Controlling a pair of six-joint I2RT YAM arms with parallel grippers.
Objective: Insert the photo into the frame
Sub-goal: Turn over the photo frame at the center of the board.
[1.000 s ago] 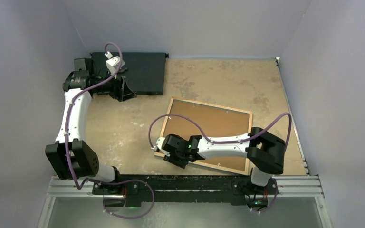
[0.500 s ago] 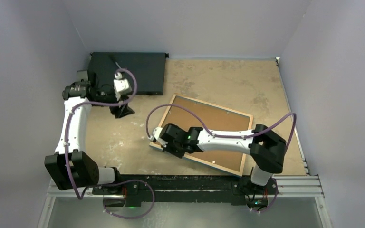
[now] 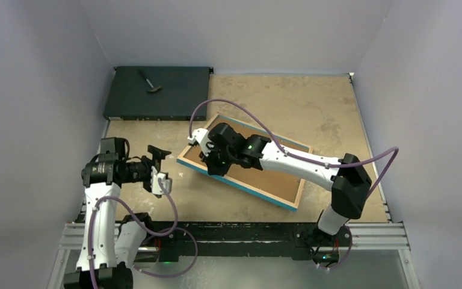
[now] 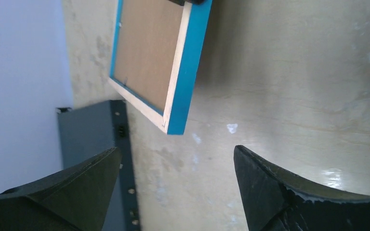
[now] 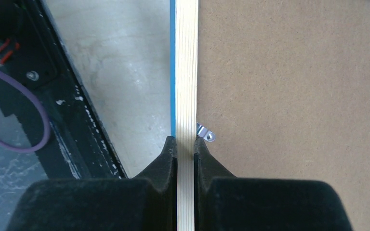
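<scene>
The frame (image 3: 240, 186), a thin rectangle with a blue edge and bare wood back, is tilted up off the table with its brown backing panel (image 3: 264, 171) facing up. My right gripper (image 3: 203, 155) is shut on the frame's near rail; in the right wrist view both fingers (image 5: 166, 154) pinch the wood rail (image 5: 185, 72) beside a small metal clip (image 5: 205, 134). My left gripper (image 3: 159, 165) stands open just left of the frame, holding nothing. In the left wrist view the frame's blue corner (image 4: 178, 106) hangs beyond the left gripper (image 4: 177, 149). The photo is out of view.
A flat black box (image 3: 174, 102) lies at the back left with a small tool (image 3: 150, 84) on top; its edge also shows as the black box (image 4: 91, 144). The black base rail (image 3: 234, 232) runs along the near edge. Grey walls close in on the left, back and right.
My right gripper shut on the frame's near rail and lifted it up and back. My left arm drew back from the black box to the near left, and its jaws opened wider.
</scene>
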